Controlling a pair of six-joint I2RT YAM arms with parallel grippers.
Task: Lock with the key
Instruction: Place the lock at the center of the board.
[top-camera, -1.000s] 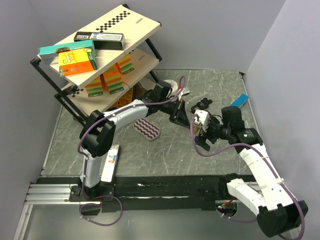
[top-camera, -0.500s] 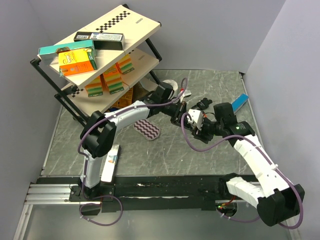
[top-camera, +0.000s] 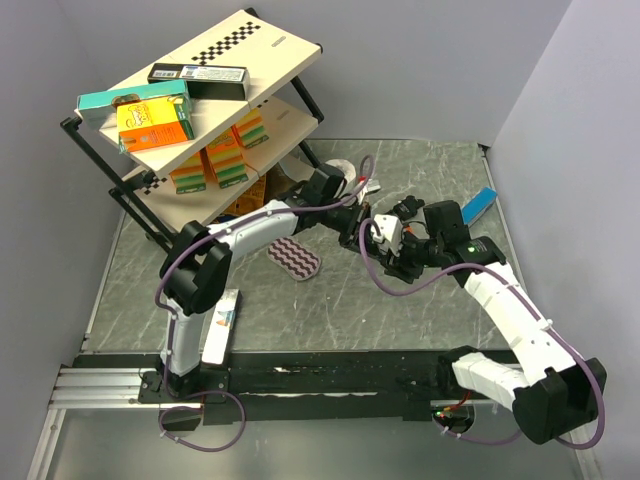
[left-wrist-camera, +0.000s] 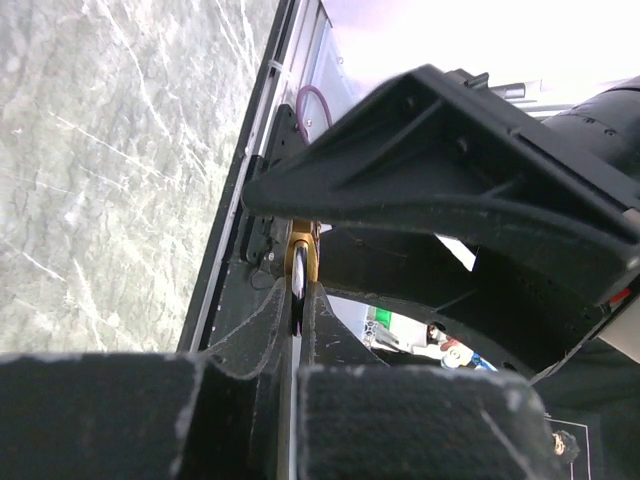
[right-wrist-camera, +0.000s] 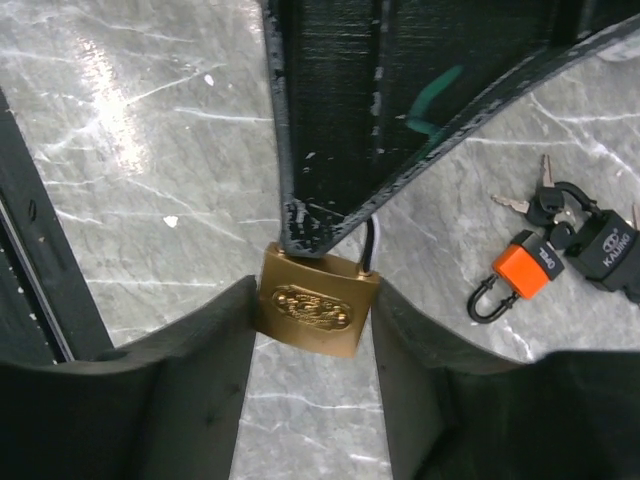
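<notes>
Brass padlock (right-wrist-camera: 318, 305) sits right between the fingers of my right pincer (right-wrist-camera: 312, 318). They have closed on its two narrow sides, and its embossed broad face is turned toward my wrist. Its long axis runs straight out from my palm: body nearest me, steel shackle (right-wrist-camera: 370, 245) pointing away, up into my left pincer (right-wrist-camera: 322, 222). That one is shut tight on the shackle end and comes in head-on to the right one. From the left wrist I see only the lock's thin brass edge (left-wrist-camera: 300, 262), just past my pressed-together fingertips (left-wrist-camera: 262, 330).

So both pincers grip the one lock from opposite ends, off the marble table (right-wrist-camera: 150, 150). I cannot see its bottom face, where I would expect the keyhole; I judge it points back into my right pincer's throat. A bunch of keys (right-wrist-camera: 548, 203) lies on the table beside a small orange padlock (right-wrist-camera: 522, 268). Both are out past my right pincer's right finger, well apart from the brass lock. My right arm is the nearer one to them. Whichever pincer goes for a key must let go first.

A second ago my right pincer stood wide open, drawn back from the left one. Since then it has come forward and closed, while the left has barely shifted.
</notes>
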